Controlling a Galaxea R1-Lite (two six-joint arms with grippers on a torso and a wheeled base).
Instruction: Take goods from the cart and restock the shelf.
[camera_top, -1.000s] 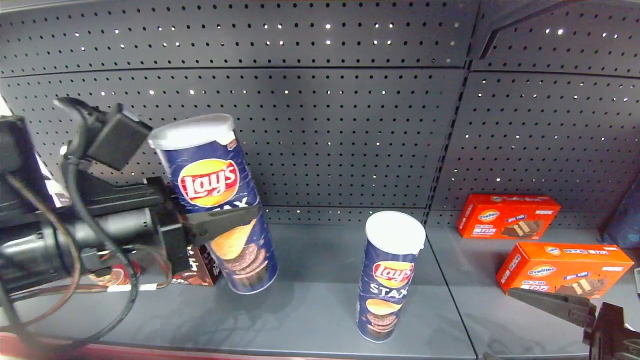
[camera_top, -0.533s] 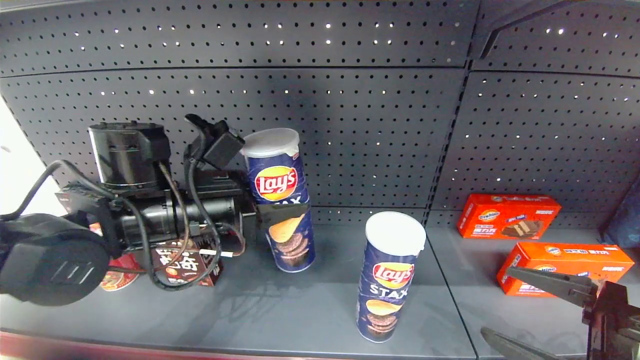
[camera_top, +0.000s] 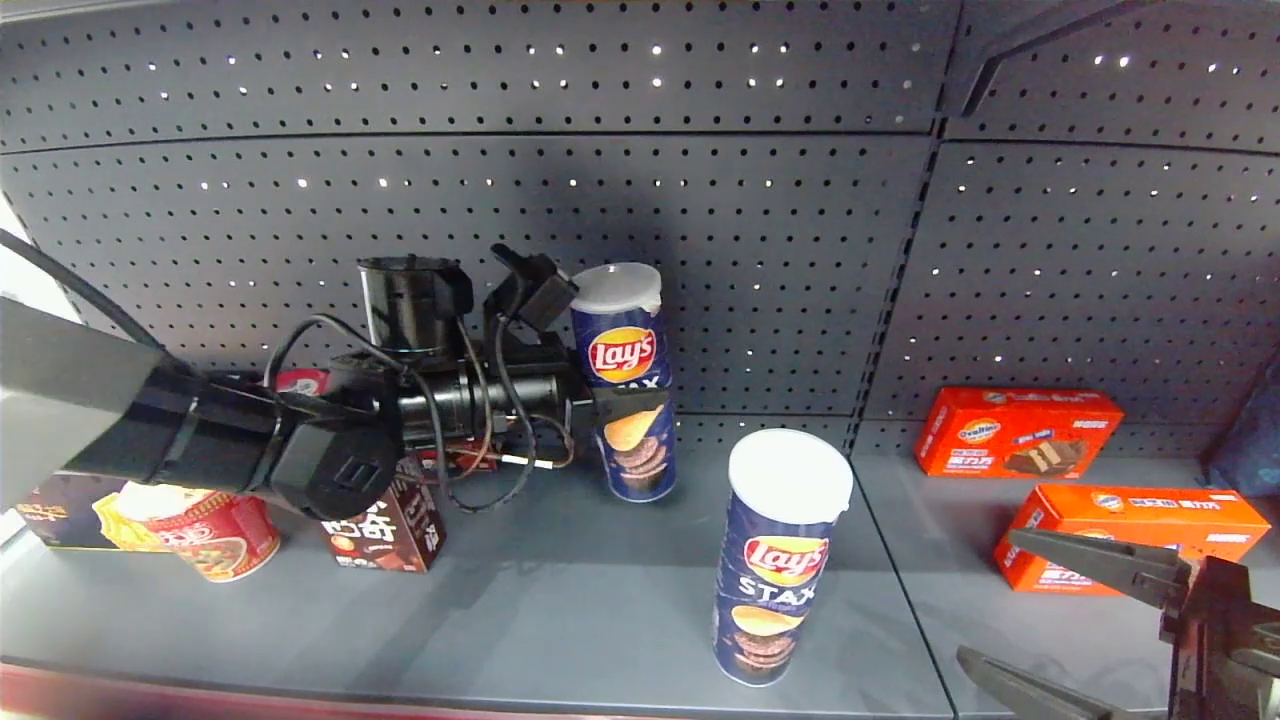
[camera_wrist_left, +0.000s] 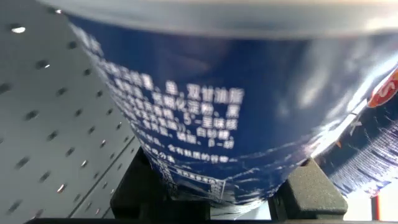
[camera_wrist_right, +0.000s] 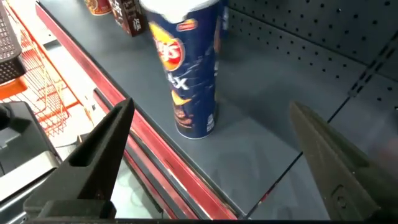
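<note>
Left tool (camera_top: 628, 402) clamps the blue chip can (camera_top: 622, 352) mid-body, long axis near vertical, white lid up

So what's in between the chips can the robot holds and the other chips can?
Nothing: in the head view, just bare grey shelf lies between the held can and the standing can.

Noted one orange rectangular cardboard box (camera_top: 1017, 431) lying flat at far right of head view, with a second orange cardboard box (camera_top: 1130, 535) in front of it, apart. Logged at far left a red paper noodle cup (camera_top: 205, 530), partly in front of a dark flat box (camera_top: 50, 500) and near a small dark brown carton (camera_top: 385, 530).
</note>
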